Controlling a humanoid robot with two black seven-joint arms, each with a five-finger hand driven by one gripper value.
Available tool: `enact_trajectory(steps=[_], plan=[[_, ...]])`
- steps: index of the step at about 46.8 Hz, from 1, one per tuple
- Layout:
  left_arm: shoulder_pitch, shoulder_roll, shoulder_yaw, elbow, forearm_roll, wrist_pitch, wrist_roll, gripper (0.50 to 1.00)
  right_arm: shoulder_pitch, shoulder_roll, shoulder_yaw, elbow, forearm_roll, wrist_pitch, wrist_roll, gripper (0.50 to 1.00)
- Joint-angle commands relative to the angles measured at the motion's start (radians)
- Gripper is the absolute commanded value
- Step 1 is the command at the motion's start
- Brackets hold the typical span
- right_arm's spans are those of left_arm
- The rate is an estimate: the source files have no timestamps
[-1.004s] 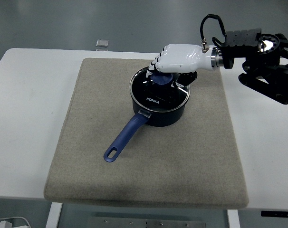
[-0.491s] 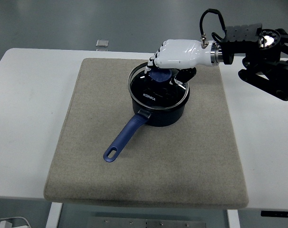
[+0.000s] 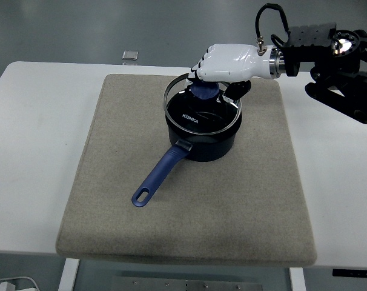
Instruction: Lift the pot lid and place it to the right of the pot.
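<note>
The pot sits on the grey mat, its blue handle pointing toward the near-left corner; above the pot's rim, the glass lid hangs tilted, its left edge raised clear of the pot and the rest seemingly just off the rim too; the right hand, white and reaching in from right of the pot, has its fingers curled around the lid's blue knob. So the grasp is made and the lift looks begun; what is left, I judge, is carrying the lid across to the bare mat right of the pot, setting it down and letting go. The left arm is out of sight.
</note>
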Motion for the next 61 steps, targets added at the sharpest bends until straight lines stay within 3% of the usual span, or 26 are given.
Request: enact_trajectory(steps=[1, 49, 61], plan=[[0.000, 0.000, 0.000, 0.000, 0.000, 0.000, 0.000, 1.000, 0.011, -0.003, 0.000, -0.013, 0.008, 0.000, 0.000, 0.500], [0.000, 0.000, 0.000, 0.000, 0.000, 0.000, 0.000, 1.000, 0.014, -0.015, -0.009, -0.303, 0.022, 0.041, 0.000, 0.500], [0.000, 0.000, 0.000, 0.000, 0.000, 0.000, 0.000, 1.000, 0.004, -0.067, -0.049, -0.315, 0.017, 0.041, 0.000, 0.500]])
